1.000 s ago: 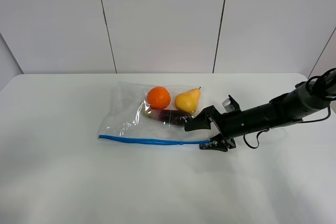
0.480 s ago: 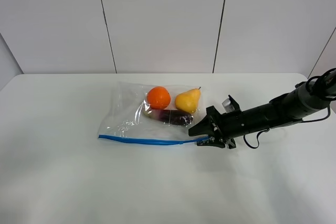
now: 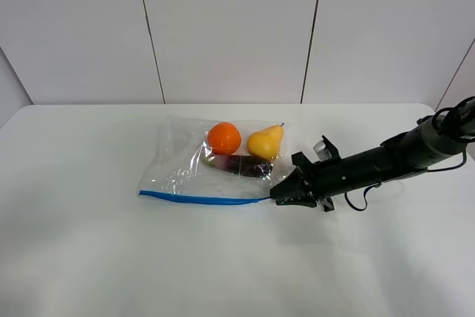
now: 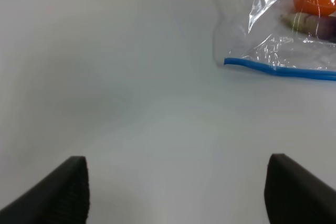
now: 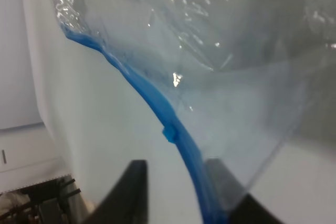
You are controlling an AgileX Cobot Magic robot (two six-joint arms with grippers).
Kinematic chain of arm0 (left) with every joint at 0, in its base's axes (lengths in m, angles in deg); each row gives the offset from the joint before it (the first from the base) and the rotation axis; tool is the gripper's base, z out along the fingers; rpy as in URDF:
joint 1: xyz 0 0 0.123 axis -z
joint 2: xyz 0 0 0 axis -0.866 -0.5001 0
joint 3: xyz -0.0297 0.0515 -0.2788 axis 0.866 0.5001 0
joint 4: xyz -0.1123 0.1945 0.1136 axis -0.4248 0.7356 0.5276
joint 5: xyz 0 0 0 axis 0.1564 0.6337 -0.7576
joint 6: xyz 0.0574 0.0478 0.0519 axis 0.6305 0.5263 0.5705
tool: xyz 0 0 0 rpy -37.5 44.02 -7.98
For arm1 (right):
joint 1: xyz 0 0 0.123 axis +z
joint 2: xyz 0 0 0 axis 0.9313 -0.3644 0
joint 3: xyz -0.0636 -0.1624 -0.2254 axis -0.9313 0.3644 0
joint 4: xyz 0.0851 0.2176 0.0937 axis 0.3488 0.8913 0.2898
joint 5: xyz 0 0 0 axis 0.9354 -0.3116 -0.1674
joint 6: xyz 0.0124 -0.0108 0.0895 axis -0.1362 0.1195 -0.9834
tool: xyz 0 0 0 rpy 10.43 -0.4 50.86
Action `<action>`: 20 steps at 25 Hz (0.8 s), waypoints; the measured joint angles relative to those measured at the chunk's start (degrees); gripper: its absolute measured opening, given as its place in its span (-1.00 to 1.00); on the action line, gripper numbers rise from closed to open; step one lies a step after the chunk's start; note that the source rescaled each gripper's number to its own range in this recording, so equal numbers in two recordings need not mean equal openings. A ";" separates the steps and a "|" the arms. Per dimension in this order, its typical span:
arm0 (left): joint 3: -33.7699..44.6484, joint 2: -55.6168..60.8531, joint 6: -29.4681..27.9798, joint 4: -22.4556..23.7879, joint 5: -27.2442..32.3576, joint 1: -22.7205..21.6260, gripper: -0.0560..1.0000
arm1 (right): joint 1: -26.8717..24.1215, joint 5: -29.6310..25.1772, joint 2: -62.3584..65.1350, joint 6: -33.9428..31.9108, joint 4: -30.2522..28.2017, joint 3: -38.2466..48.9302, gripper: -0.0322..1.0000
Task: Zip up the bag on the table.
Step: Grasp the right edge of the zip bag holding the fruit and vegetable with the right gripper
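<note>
The clear bag (image 3: pixel 189 165) lies flat on the white table (image 3: pixel 96 257), its blue zipper strip (image 3: pixel 200 199) along the near edge. An orange (image 3: pixel 224 138), a yellow pear (image 3: pixel 265 142) and a purple eggplant (image 3: pixel 241 165) show through it. My right gripper (image 3: pixel 276 195) lies low on the table, closed to a point on the strip's right end. In the right wrist view the strip (image 5: pixel 152 108), with a small blue tab (image 5: pixel 169 134), runs down between the fingers (image 5: pixel 135 187). My left gripper (image 4: pixel 176 195) is open and empty over bare table, short of the bag's left corner (image 4: pixel 231 51).
The right arm (image 3: pixel 393 157) stretches in from the table's right edge, with a loose cable (image 3: pixel 356 200) beside it. A pale panelled wall (image 3: pixel 237 35) stands behind the table. The left arm does not show in the exterior high view.
My right gripper's jaws, wide open at the bag's right corner a second ago, have closed to a point on the zipper strip's end. The bag has not moved.
</note>
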 joint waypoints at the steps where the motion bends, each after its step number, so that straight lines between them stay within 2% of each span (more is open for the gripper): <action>1: 0.00 0.00 0.00 0.00 0.00 0.00 0.76 | 0.00 -0.07 0.00 0.00 0.00 0.00 -0.49; 4: 0.00 0.00 0.00 0.00 0.00 0.00 0.76 | 0.00 -0.81 0.00 0.00 0.00 0.00 -0.82; 6: 0.00 0.00 0.00 0.00 0.00 0.00 0.76 | 0.00 -0.81 0.00 0.05 0.00 0.00 -0.94; 20: 0.00 0.00 0.00 0.00 0.00 0.00 0.76 | 0.00 -3.06 0.00 0.05 0.00 0.00 -0.94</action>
